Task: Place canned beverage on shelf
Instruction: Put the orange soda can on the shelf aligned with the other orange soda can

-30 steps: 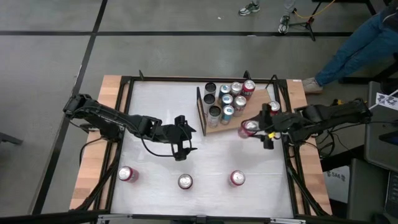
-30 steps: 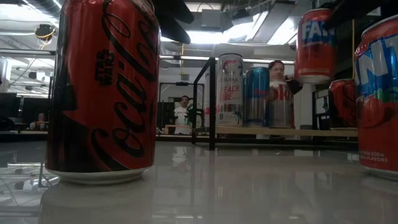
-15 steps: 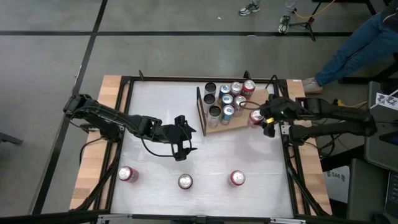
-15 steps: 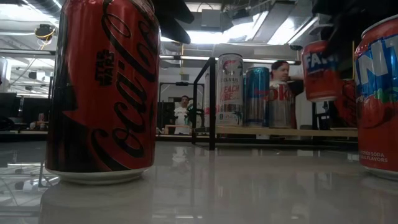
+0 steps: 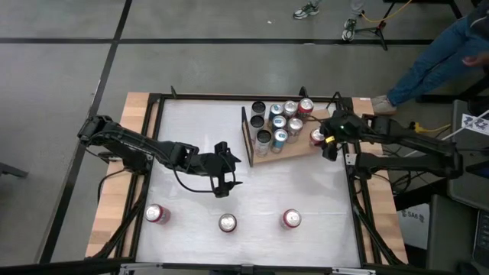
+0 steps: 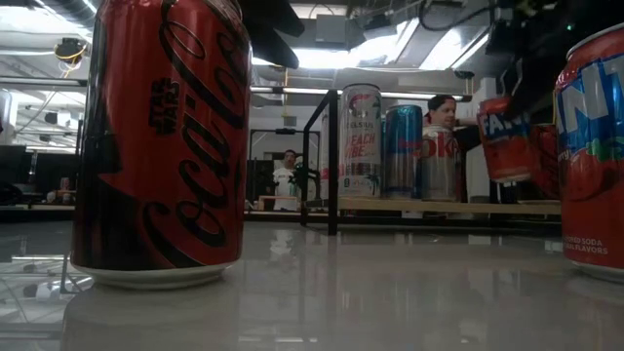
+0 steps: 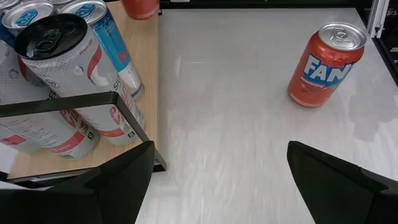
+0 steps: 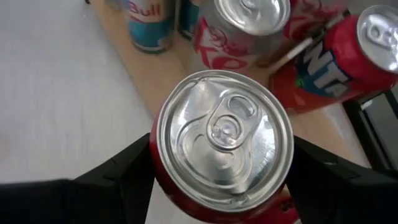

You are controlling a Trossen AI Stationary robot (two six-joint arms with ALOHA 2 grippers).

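Note:
The shelf is a light-brown board [image 5: 299,153] with a black upright frame [image 5: 245,134] at its left end. It lies at the table's far right and bears several cans [image 5: 278,122]. My right gripper [image 5: 320,138] is shut on a red Fanta can [image 5: 316,136] over the board's right end. The can shows tilted in the low view [image 6: 507,139]. My left gripper [image 5: 227,177] hangs open and empty over the table's middle; it also shows in the left wrist view [image 7: 217,180]. My right gripper pinches the Fanta can between its two fingers, one on each side of the can's wall [image 8: 163,185] just under the top rim. The fingers come slanting down from the table's right. The can is lifted clear above the board and tilted, top [image 8: 224,138] up.
Three red cans stand near the table's near edge [image 5: 156,214] [image 5: 228,222] [image 5: 291,218]; one shows in the left wrist view [image 7: 324,67]. A red can [image 8: 339,59] and a silver one [image 8: 245,28] stand on the board close to the held can. A person's legs [image 5: 439,53] are beyond the far right corner.
My right gripper has carried the Fanta can from beside the board's near edge toward the table's far edge, over the board's right end. The can has come down and tipped from upright to tilted.

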